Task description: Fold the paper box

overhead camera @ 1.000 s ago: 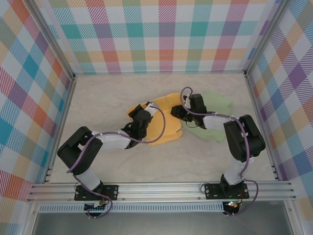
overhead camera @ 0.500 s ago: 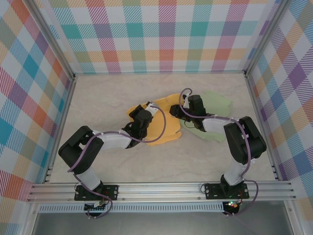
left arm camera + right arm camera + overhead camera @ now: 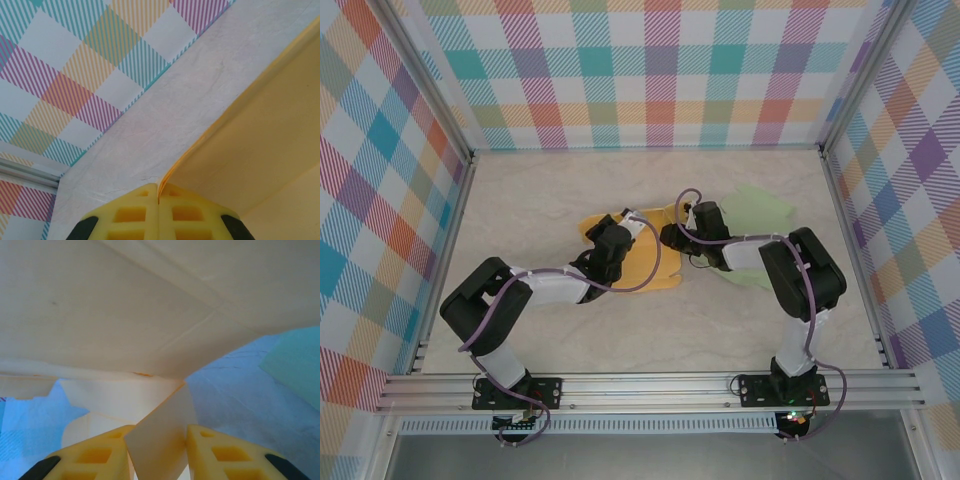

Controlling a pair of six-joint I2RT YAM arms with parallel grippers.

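Top external view: both arms are reaching in over the pale table (image 3: 520,200) and meeting at the yellow paper box (image 3: 638,258).
Paper box: it is lying near the middle of the table, partly lifted, with one arm working on each side of it.
Left gripper (image 3: 618,228): it is sitting over the box's left part. In the left wrist view its two yellow pads (image 3: 135,212) are pressing together on a thin raised edge of the yellow paper, so it is clamping the paper box with no gap showing.
Raised edge: it is running up and away to the right from the pinch, with the wide yellow panel standing beside it.
Right gripper (image 3: 672,236): it is coming in at the box's right edge. In the right wrist view a slanted paper flap (image 3: 161,437) is sitting between its pads, which are standing partly open around the flap, so it is not gripping the box there yet.
Above the right gripper: a broad creased panel of the box is hanging over the fingers in the right wrist view.
Green sheet (image 3: 760,212): it is lying on the table just to the right of the box, partly under the right arm.
Plaid wall (image 3: 650,70): it is surrounding the table at the back and sides.
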